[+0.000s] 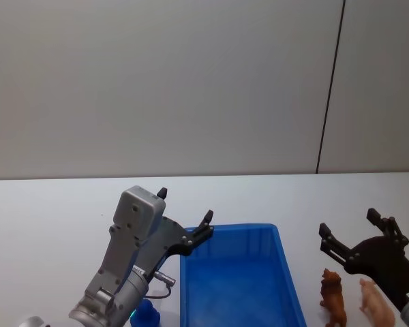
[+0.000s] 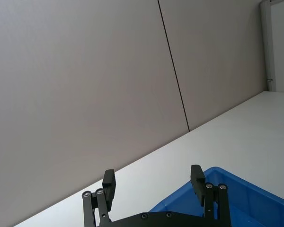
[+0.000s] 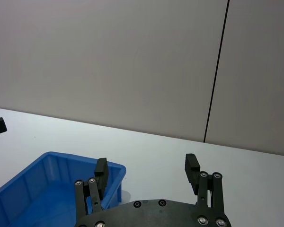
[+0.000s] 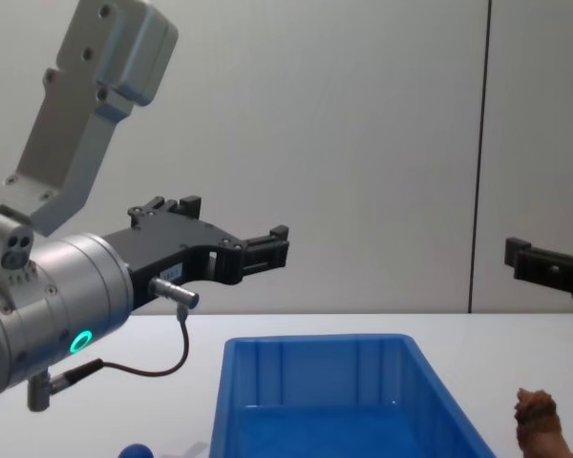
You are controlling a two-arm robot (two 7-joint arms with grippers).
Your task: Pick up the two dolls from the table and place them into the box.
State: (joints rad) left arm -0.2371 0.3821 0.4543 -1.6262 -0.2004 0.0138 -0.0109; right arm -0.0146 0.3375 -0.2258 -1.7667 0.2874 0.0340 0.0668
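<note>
The blue box (image 1: 242, 227) stands in front of me with nothing inside it. A small blue doll (image 1: 148, 315) lies on the table just left of the box, below my left arm. A brown four-legged doll (image 1: 332, 296) stands right of the box. My left gripper (image 1: 185, 206) hangs open above the box's far left corner, well above the table. My right gripper (image 1: 349, 223) is open too, raised above and just behind the brown doll. From the chest, the box (image 4: 315, 367), brown doll (image 4: 537, 415) and blue doll (image 4: 134, 450) sit low.
A pinkish-tan animal figure (image 1: 375, 303) stands just right of the brown doll, under my right gripper. The white table (image 1: 54, 204) runs back to a grey wall. A bare stretch of table lies left of the box and behind it.
</note>
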